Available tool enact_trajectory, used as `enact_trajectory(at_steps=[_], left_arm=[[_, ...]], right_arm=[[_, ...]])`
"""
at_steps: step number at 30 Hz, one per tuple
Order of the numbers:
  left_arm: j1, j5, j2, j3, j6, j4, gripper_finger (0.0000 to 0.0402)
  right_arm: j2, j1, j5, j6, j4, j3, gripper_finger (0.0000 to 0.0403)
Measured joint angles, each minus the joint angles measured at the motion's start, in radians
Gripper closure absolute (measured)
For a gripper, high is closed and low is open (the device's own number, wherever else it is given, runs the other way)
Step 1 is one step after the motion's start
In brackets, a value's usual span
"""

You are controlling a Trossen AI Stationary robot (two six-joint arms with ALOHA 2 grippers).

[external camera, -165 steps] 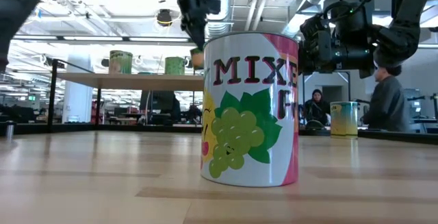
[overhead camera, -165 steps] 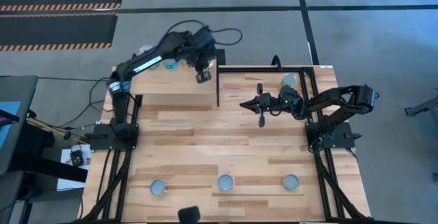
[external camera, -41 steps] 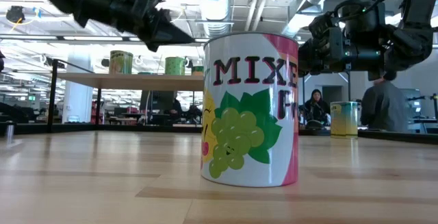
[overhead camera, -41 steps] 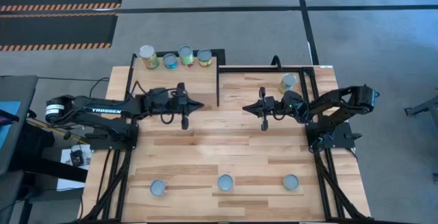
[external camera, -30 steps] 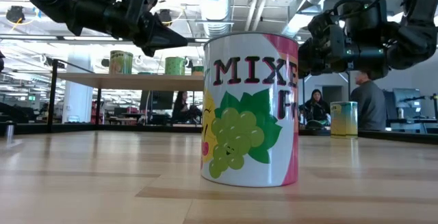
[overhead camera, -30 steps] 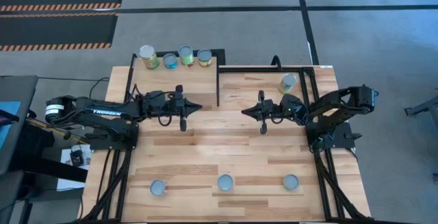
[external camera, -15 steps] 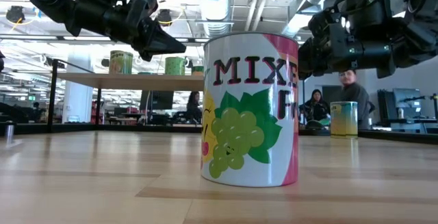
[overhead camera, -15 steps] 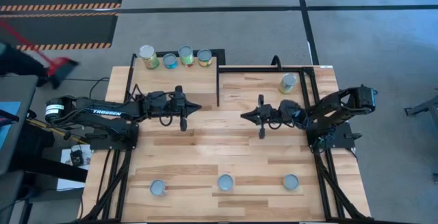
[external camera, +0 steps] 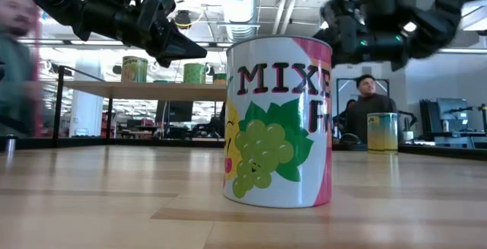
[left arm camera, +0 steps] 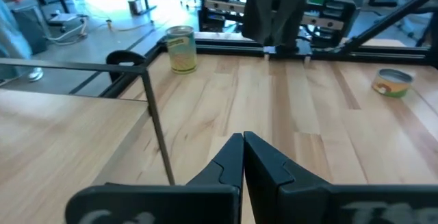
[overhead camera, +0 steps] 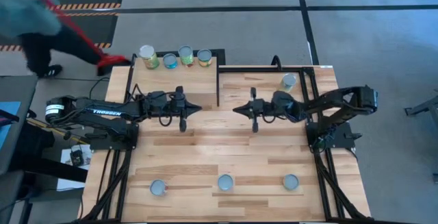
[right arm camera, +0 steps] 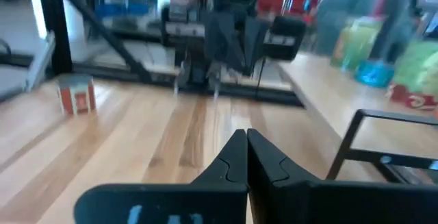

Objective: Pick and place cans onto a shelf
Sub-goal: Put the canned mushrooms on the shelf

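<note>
Pale wood planks on the big table (overhead camera: pixel 226 148), wide and flat under both dark arms. Lighter plywood on the box-like shelf (overhead camera: pixel 171 87) at the far left corner, with four small round tins in a row along its far edge: one with a yellow-green label (overhead camera: pixel 147 55), one with a bright blue top (overhead camera: pixel 170 61), one green (overhead camera: pixel 185 53) and one yellow (overhead camera: pixel 204 58).

Dark left gripper (overhead camera: pixel 197 106) up over the table, just past the near right corner of the shelf, pointing at the middle. Fingers pressed tight together, holding nothing. Shelf tins well behind it, farther back. Seen from its wrist: closed black fingers (left arm camera: pixel 243 162) over bare planks, a yellow-green tin (left arm camera: pixel 181 48) standing far off, and a small tin standing off to one side.

Dark right gripper (overhead camera: pixel 237 110) up over the middle of the table, pointing at the left one, tips near each other but apart. Fingers pressed together too, empty. A silver-topped tin (overhead camera: pixel 289 81) behind it, near the far right corner of the table, well apart from the fingers.

Three more small silver-blue topped tins in a row by the near edge: left (overhead camera: pixel 159 187), middle (overhead camera: pixel 225 181) and right (overhead camera: pixel 290 181), all far from both grippers. From table height, the middle one stands big and close, white and pink with green grapes (external camera: pixel 278 123).

A blurred person in grey-teal and dark clothes on the floor past the far left corner.
</note>
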State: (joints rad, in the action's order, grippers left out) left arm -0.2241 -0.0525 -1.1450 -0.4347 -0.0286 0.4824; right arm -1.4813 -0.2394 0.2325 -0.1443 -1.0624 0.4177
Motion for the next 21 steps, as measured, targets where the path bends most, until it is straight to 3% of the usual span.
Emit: enact_trajectory(at_steps=[5,12,21], left_arm=[[0.001,-0.041,0.000,0.000,-0.013,0.000,0.0401],[0.000,-0.073,0.000,0.000,-0.050,0.008,0.0401],[0.000,-0.165,0.000,0.000,-0.062,0.000,0.0401]], right_arm=[[0.052,0.030,-0.020,-0.030,0.438,0.167,0.0392],[0.070,0.192,-0.246,-0.014,0.806,0.307,0.0392],[0.070,0.453,-0.392,0.268,1.250,0.454,0.0392]])
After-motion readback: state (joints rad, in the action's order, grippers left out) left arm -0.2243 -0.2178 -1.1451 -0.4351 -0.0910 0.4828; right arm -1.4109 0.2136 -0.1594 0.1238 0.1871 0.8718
